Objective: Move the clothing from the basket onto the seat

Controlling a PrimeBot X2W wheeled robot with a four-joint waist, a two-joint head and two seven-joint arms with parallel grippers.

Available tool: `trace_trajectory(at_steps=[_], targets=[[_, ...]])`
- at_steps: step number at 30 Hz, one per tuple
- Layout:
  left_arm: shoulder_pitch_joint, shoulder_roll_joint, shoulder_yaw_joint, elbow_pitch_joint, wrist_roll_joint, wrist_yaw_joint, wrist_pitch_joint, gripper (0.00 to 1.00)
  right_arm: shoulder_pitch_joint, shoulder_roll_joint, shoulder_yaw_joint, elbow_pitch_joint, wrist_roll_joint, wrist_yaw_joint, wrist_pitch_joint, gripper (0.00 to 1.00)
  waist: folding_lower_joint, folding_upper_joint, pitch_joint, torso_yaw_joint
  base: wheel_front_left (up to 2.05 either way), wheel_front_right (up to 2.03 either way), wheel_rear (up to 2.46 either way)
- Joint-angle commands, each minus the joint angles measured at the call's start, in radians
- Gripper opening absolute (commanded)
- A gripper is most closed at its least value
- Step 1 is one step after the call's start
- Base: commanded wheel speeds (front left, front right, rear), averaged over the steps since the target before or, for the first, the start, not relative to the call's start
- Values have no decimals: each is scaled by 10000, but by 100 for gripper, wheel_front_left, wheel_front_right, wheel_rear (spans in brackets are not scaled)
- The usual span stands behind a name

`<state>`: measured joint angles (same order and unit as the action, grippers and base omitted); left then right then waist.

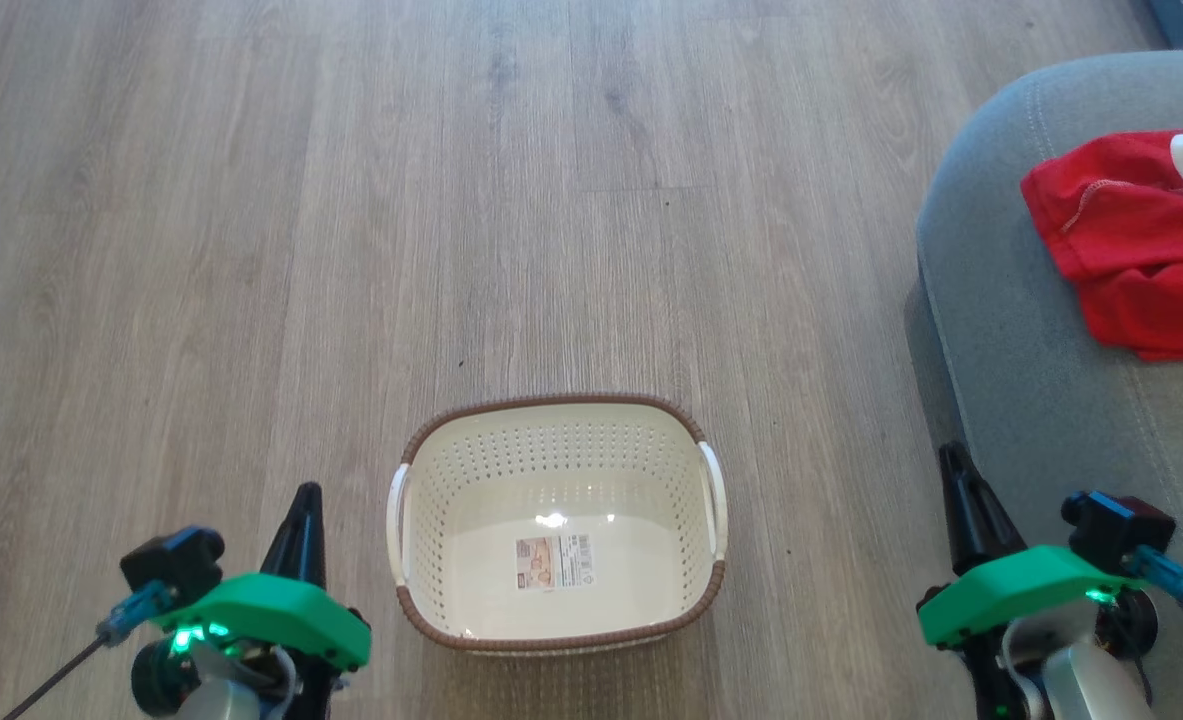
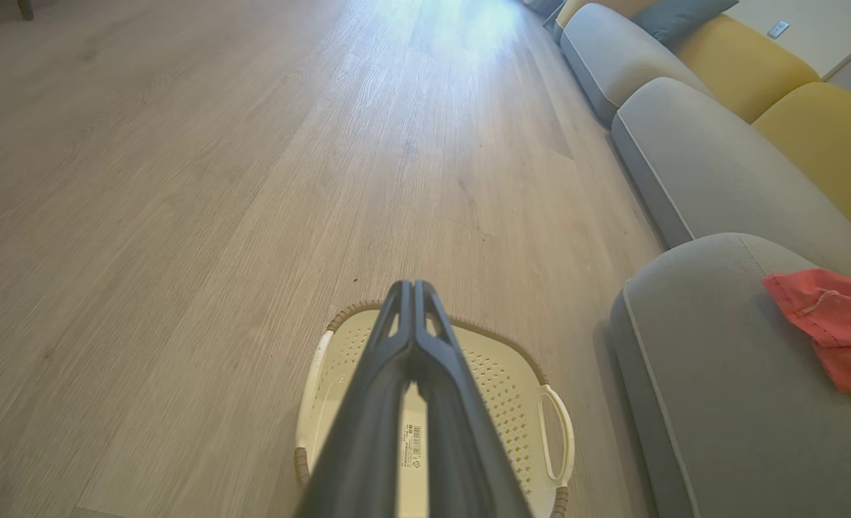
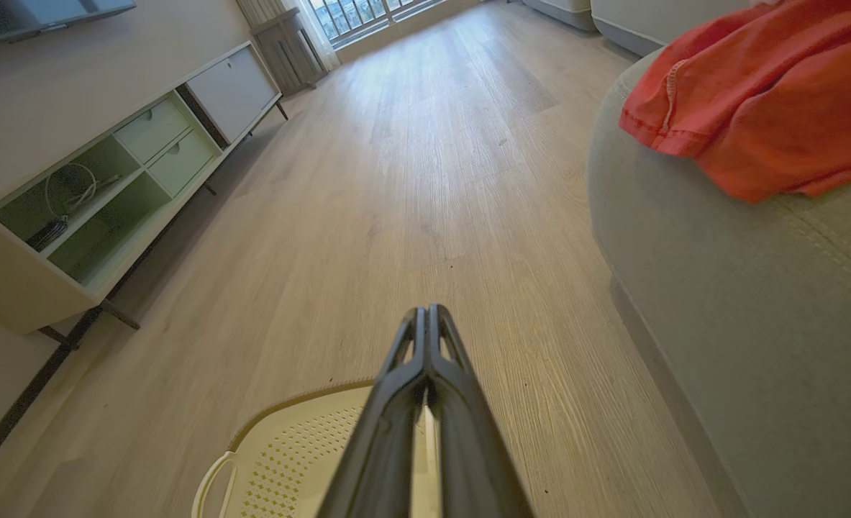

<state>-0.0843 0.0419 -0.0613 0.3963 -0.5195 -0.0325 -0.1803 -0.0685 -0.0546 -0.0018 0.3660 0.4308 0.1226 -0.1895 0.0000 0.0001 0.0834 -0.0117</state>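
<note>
Presently, red clothing point(image 1: 1141, 250) lying on grey seat point(image 1: 1011, 380); basket point(image 1: 551, 402) on wood floor point(image 1: 251, 250), well apart from clothing; left claw point(image 1: 303, 510) closed, fingers pressed together, beside basket; right claw point(image 1: 961, 480) likewise closed, at seat edge

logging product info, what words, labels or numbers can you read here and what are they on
Label sticker on the bottom inside the basket: printed lines and what looks like a barcode, all too small and blurred to read.
No other writing can be read.
</note>
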Motion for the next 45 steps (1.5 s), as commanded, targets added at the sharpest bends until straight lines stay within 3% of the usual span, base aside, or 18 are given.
trace_trajectory(at_steps=[1, 45], targets=[[-363, 38, 185, -375, -211, -51, 56, 0, -312, -61, -57, -362, 240, 16, 46, 0, 0, -1, -6, 1, 0, 0, 0], [-308, 58, 874, -873, -4899, -460, 1321, 0, -339, -89, -423, -741, 5391, 44, 1274, 0, 0, -1, -356, 52, 0, 0, 0]])
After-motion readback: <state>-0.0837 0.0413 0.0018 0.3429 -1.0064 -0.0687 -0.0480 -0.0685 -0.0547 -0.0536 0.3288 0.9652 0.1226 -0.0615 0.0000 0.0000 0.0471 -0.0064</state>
